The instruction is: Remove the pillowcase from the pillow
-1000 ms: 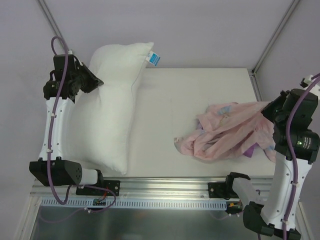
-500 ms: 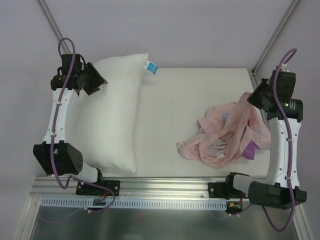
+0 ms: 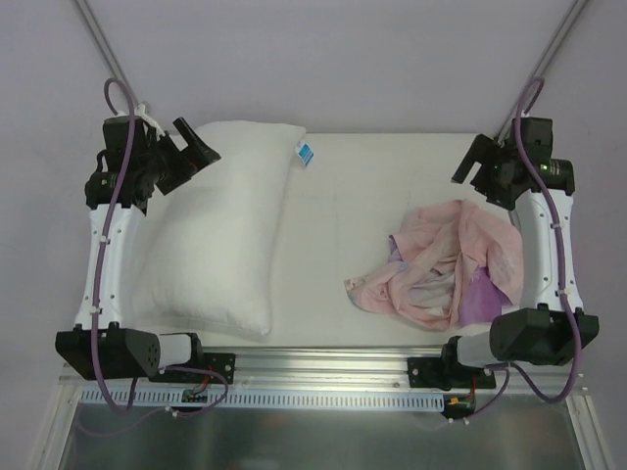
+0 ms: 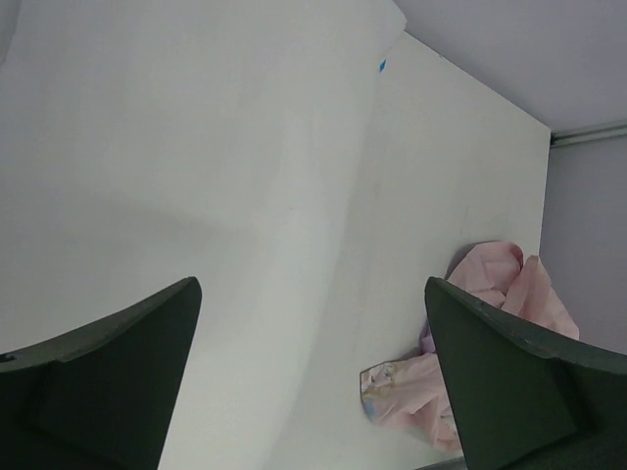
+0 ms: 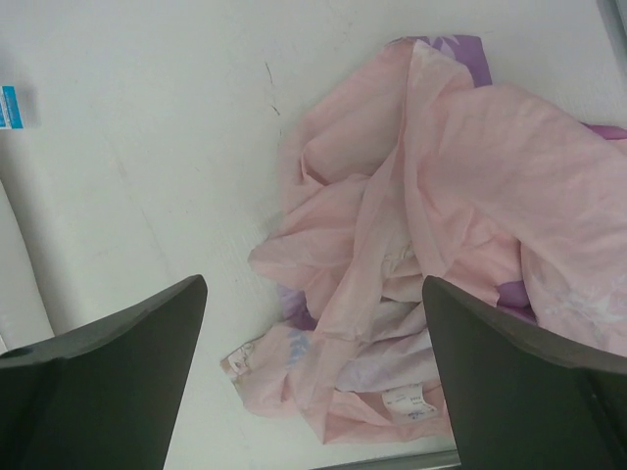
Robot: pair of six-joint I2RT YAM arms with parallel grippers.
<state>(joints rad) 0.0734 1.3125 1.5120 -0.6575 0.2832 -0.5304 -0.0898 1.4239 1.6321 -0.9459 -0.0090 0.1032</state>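
- Pillowcase point(image 3: 446, 269) lies crumpled in a loose heap on the table point(image 3: 372, 186), toward 4 o'clock from the table's middle in the top view, fully off the pillow and well apart from it.
- Mostly its pale pink reverse shows; purple patches peek out at the heap's 5 o'clock edge.
- The pillow point(image 3: 220, 230) lies flat on the table's 9 o'clock side, bare and white, its long side running from 12 to 6 o'clock.
- A small blue-and-white tag point(image 3: 305, 153) sticks out at its 1 o'clock corner.
- The left gripper point(image 3: 199, 145) hangs over the pillow's 11 o'clock corner, jaws spread wide with nothing between them.
- The right gripper point(image 3: 468, 162) hangs above the table at 12 o'clock of the pillowcase, jaws equally wide, clear of the fabric and gripping nothing.
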